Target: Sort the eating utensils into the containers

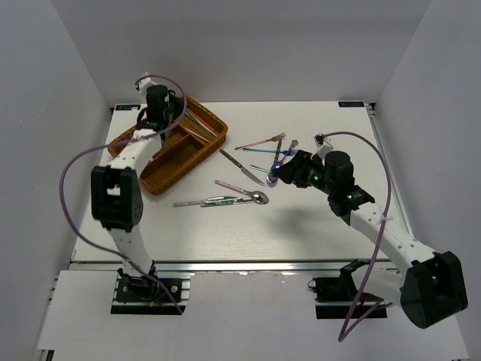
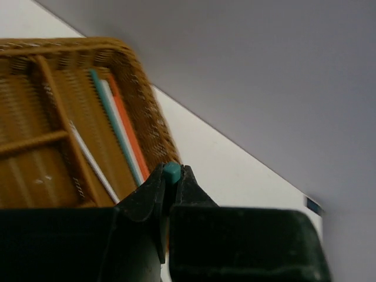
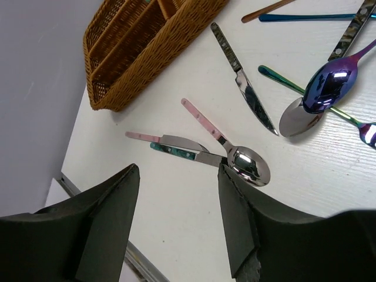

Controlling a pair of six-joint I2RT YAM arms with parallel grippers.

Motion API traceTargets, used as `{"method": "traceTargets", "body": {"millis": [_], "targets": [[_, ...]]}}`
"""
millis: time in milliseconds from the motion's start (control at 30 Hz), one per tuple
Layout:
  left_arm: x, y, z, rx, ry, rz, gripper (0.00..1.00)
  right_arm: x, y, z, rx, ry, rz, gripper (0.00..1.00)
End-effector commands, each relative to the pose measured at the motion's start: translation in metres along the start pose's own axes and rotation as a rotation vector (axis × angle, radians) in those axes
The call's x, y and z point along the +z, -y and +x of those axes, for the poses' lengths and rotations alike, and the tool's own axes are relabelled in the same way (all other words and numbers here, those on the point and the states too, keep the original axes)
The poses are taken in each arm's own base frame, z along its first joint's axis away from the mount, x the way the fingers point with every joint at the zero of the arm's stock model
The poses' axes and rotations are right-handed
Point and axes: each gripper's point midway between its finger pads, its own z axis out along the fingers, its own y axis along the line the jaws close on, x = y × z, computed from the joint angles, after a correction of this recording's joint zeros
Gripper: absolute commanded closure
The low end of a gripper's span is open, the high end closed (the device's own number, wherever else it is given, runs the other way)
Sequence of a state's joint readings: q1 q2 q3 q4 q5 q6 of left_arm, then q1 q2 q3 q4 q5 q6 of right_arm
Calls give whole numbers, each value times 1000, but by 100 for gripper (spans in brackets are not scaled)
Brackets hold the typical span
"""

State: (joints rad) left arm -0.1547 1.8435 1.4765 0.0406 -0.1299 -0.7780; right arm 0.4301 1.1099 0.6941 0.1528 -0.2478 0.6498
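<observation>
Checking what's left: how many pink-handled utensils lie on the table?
2: a pink-handled silver spoon centrally placed; another pink-handled silver utensil just left of it. More may be hidden.

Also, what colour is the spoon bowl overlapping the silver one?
The spoon bowl is iridescent purple-blue; the right wrist view shows it best.

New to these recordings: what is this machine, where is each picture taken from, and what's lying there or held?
Two robot arms are bolted at the table's near edge. The wide picture looks down from above and behind them; the other two come from a camera on each wrist. A wicker tray sits far left, coloured sticks in one compartment. Loose cutlery lies mid-table: a knife, a pink-handled spoon, a purple spoon and more. The left arm reaches over the tray, jaws shut on a green stick's tip. The right arm's jaws stand open above the cutlery, holding nothing.
</observation>
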Motion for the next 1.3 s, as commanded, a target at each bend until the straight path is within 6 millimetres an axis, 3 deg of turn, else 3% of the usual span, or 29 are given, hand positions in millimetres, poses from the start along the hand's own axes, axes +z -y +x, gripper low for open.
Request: {"method": "traceTargets", "body": {"millis": [0, 67, 167, 200, 267, 300, 400, 433, 500, 600, 633, 700, 733, 767, 833, 867, 933, 967, 1067, 1100, 1200, 1267], "targets": [[43, -10, -29, 53, 37, -79, 100, -11, 5, 2, -70, 14, 16, 38], [75, -11, -40, 51, 50, -87, 92, -16, 9, 9, -79, 4, 25, 38], [98, -17, -41, 31, 39, -88, 79, -19, 12, 14, -93, -11, 31, 38], [109, -21, -35, 18, 30, -86, 70, -20, 12, 14, -100, -8, 31, 38], [117, -27, -27, 2, 19, -79, 56, -21, 13, 11, -115, 1, 37, 38], [122, -32, -21, -25, 7, -81, 39, -20, 13, 9, -121, 4, 41, 38], [120, -34, -10, -60, -34, -69, 19, -16, 19, 6, -152, -6, 76, 38], [118, -33, -10, -63, -36, -67, 2, -15, 21, 4, -156, -6, 87, 38], [110, -30, -16, -59, -39, -71, 2, -11, 25, 3, -160, -17, 104, 38], [83, -16, -42, -8, -5, -85, 2, -4, 31, 4, -176, -32, 118, 37], [61, -3, -62, 4, 23, -71, 2, -2, 33, 5, -186, -38, 126, 37], [33, 3, -81, 36, 60, -90, 2, 4, 44, 5, -222, -64, 164, 37], [-5, 28, -113, 41, 120, -45, 2, 7, 47, 4, -235, -73, 181, 37], [-19, 18, -104, 53, 99, -62, 2, 13, 59, 6, -246, -90, 223, 38], [-57, 25, -110, 70, 111, -29, 2, 16, 71, 2, -260, -113, 296, 38], [-96, 28, -108, 69, 113, 8, 2, 20, 82, 4, -262, -127, 345, 40], [-133, 27, -99, 57, 109, 55, 2, 26, 87, -2, -290, -133, 370, 41], [-164, 16, -87, 40, 107, 65, 2, 31, 95, 0, -285, -153, 401, 41], [-202, -4, -60, 37, 88, 91, 2, 43, 98, 2, -253, -194, 417, 42], [-218, -15, -40, 61, 56, 114, 2, 47, 100, 1, -241, -190, 431, 42], [-240, -21, -4, 188, -22, 231, 2, 57, 116, -7, -166, -162, 540, 43], [-245, -59, 35, 238, -136, 153, 2, 63, 127, -14, -96, -103, 611, 42]]}}
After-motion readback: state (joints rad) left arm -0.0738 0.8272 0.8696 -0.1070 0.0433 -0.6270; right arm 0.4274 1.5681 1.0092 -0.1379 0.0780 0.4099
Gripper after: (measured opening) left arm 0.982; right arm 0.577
